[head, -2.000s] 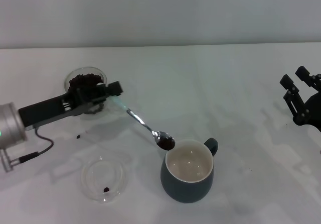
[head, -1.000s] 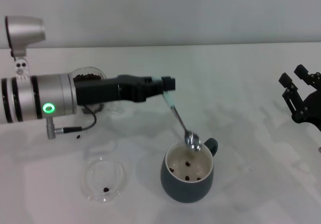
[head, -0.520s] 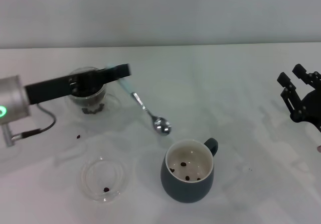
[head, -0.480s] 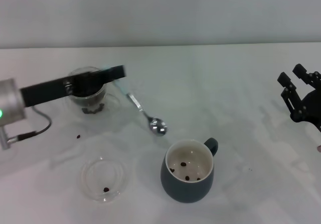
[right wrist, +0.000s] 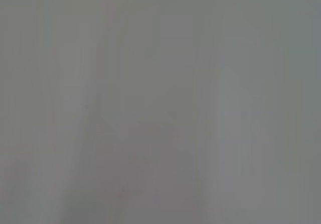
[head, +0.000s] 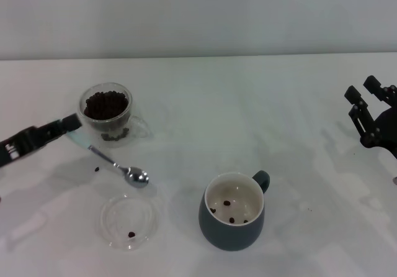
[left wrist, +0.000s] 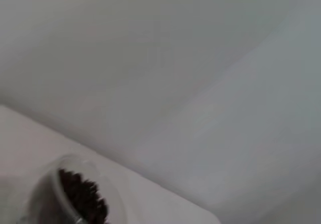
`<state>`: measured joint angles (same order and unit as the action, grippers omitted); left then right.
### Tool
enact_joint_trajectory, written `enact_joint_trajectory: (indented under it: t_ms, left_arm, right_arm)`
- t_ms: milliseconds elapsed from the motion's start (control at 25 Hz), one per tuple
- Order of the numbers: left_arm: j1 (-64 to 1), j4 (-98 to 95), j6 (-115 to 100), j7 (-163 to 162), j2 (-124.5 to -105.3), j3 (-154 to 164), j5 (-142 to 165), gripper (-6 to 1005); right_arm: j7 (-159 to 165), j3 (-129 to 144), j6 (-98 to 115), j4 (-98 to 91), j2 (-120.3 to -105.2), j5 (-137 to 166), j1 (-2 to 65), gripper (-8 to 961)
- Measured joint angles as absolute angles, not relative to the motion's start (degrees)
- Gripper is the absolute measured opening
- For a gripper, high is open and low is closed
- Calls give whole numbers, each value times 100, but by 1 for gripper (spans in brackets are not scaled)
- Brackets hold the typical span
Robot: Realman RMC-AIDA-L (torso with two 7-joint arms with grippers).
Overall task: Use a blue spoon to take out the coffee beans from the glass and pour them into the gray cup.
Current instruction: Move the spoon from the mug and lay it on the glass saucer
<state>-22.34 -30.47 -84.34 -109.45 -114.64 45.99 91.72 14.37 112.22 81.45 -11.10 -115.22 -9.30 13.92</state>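
My left gripper [head: 69,127] is at the left, just in front of the glass [head: 107,114], and is shut on the pale handle of the blue spoon [head: 105,159]. The spoon slants down to the right. Its empty silver bowl is low over the table, next to the saucer's far rim. The glass holds many dark coffee beans [head: 106,104] and also shows in the left wrist view [left wrist: 75,201]. The gray cup [head: 232,224] stands at front centre with four beans inside. My right gripper [head: 371,106] is parked open at the right edge.
A flat clear saucer [head: 129,210] with one bean in it lies front left of the cup. A loose bean [head: 97,169] lies on the white table near the spoon. A few beans lie at the glass's foot.
My left arm tipped the beans into the gray cup. It then swung back left and down, and the empty spoon is now low in front of the glass.
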Motion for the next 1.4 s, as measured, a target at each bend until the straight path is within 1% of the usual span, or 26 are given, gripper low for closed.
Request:
enact_joint_trajectory:
  t_ms: [280, 560, 880, 1400]
  left_arm:
    - [-1944, -2866, -8425, -10928, -11409, 4502, 9121, 138]
    - [-1794, -2863, -8292, -10748, -11448, 4401, 9212, 138]
    - [-1798, -2646, -8187, -10371, -11510, 4417, 9367, 137]
    - [-1893, -2438, -7770, -9921, -11703, 4429, 9534, 137]
  right_arm:
    - [1448, 11223, 8196, -1117, -11522, -932, 1398, 366]
    - [1420, 11223, 8200, -1103, -11522, -932, 1384, 366]
    - [1403, 11216, 8207, -1084, -11515, -931, 1385, 366]
    - [1426, 11244, 8210, -1089, -11515, -910, 1347, 366]
